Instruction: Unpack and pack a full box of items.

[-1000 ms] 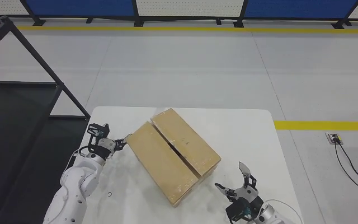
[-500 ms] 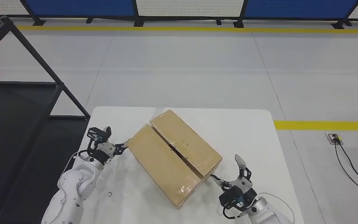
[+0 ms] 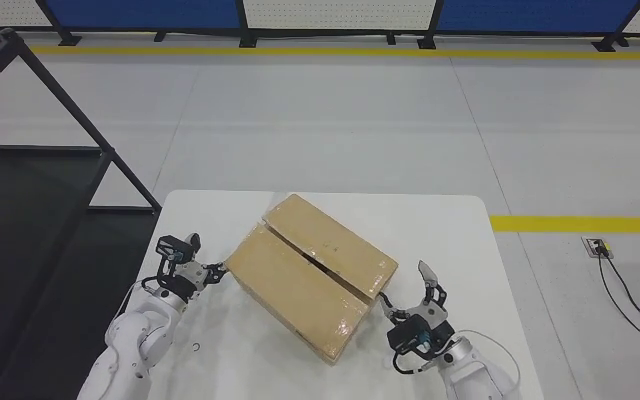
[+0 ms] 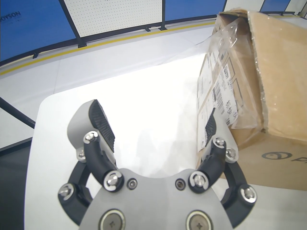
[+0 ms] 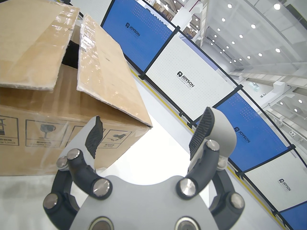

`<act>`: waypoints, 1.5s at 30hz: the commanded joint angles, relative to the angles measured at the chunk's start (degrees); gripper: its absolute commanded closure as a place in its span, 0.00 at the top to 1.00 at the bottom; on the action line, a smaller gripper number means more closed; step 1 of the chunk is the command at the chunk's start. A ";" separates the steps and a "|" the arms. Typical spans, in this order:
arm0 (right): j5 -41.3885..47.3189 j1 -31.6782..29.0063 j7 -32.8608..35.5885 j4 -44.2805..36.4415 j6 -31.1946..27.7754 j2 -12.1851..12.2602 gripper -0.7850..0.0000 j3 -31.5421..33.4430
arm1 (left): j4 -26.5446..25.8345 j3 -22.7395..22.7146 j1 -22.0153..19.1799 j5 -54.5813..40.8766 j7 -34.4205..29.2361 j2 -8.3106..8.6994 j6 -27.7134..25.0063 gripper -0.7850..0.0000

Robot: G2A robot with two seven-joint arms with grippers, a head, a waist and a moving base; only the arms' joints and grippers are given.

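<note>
1. Cardboard box [image 3: 310,275] sits on the white table [image 3: 440,220], turned at an angle to the table edges, roughly mid-table, btwn my two grippers
2. Box top: two long flaps [image 5: 31,46] are down, w/ a seam running lengthwise and shiny clear tape on them. From my right wrist they aren't flush: there's a dark gap [image 5: 70,53] btwn them at the near end
3. My L gripper [image 4: 153,113]: jaws wide apart, nothing held. It's at the box's end face, the one w/ the shipping label [image 4: 215,84] (wrinkled clear film over it). One pad [image 4: 209,126] sits right at the label, but touching or a hair off, I can't tell. The other pad is over bare table
4. From above, L gripper [image 3: 205,270] is at the box corner nearest the table's left edge
5. My R gripper [image 5: 153,118]: jaws apart too, empty. It's low beside the side face w/ the handling pictograms [image 5: 40,132]. One finger [image 5: 94,137] is in front of that face near the corner, the other stands clear of the box
6. From above, R gripper [image 3: 405,290] is at the box's opposite end, toward the table's front edge, w/ one fingertip just beside the box corner
7. Around: grey floor w/ a yellow line [image 3: 565,223], and blue and white panels [image 4: 105,5] behind
</note>
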 commanded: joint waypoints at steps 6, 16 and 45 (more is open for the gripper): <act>0.61 -0.42 -0.07 0.14 2.19 -0.02 1.00 1.62 | -0.72 0.08 0.45 -0.29 0.09 0.08 0.28 1.00; 0.98 -11.31 -12.04 -4.48 -3.02 1.66 1.00 9.05 | -1.83 0.36 1.10 0.00 -0.08 0.22 0.51 1.00; 3.32 -16.42 -16.43 -0.98 -17.96 2.89 1.00 8.51 | -5.34 2.14 4.12 -1.49 -1.82 0.12 0.43 1.00</act>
